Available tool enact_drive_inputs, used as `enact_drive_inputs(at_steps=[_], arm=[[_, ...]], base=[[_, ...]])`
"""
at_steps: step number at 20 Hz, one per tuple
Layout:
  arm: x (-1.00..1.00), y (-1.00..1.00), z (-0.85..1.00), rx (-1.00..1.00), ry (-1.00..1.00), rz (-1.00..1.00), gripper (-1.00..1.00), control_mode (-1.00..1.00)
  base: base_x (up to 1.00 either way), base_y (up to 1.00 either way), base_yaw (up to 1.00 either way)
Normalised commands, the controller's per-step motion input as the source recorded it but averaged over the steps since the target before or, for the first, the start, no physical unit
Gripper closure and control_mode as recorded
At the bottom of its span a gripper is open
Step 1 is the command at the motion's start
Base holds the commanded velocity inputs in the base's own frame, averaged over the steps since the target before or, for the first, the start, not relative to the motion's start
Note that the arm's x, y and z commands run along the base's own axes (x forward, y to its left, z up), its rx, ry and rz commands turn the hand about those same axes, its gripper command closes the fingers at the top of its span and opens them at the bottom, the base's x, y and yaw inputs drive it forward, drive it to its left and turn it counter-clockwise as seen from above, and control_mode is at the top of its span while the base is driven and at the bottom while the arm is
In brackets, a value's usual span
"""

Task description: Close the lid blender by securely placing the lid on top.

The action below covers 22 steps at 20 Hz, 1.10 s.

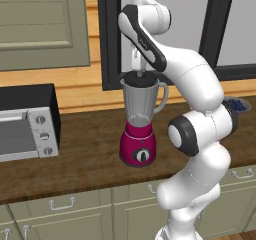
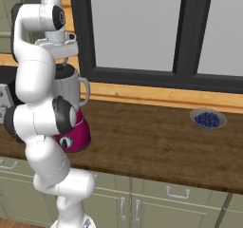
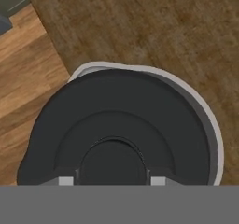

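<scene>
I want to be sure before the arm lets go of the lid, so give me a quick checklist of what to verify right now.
1. The lid is over the blender jar: ok, it sits at the jar's top.
2. Lid centred on the rim: not ok, hand view shows a pale rim crescent on one side.
3. Lid fully seated: cannot tell.
4. The gripper on the lid's knob: ok, the fingertips are seen on either side of it.
5. Blender upright on the counter: ok.
6. The toaster oven stands apart from the blender: ok.

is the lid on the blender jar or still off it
On: the lid covers the blender jar's rim, pincer right above it.
</scene>
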Motion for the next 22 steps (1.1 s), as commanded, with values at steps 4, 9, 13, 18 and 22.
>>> enact_drive_inputs(at_steps=[4,9,13,18,22], arm=[[0.10,-0.13,-0.11,0.00,-0.05,-0.01,1.00,-1.00],[0.18,-0.18,-0.10,0.00,-0.05,-0.02,1.00,-1.00],[0.30,-0.08,-0.06,0.00,-0.04,-0.01,1.00,-1.00],[0.28,0.00,-0.07,0.00,-0.07,0.00,1.00,-1.00],[0.19,0.00,-0.10,0.00,-0.09,-0.01,1.00,-1.00]], base=[[0.00,0.00,0.00],[0.00,0.00,0.00],[0.00,0.00,0.00],[0.00,0.00,0.00],[0.00,0.00,0.00]])
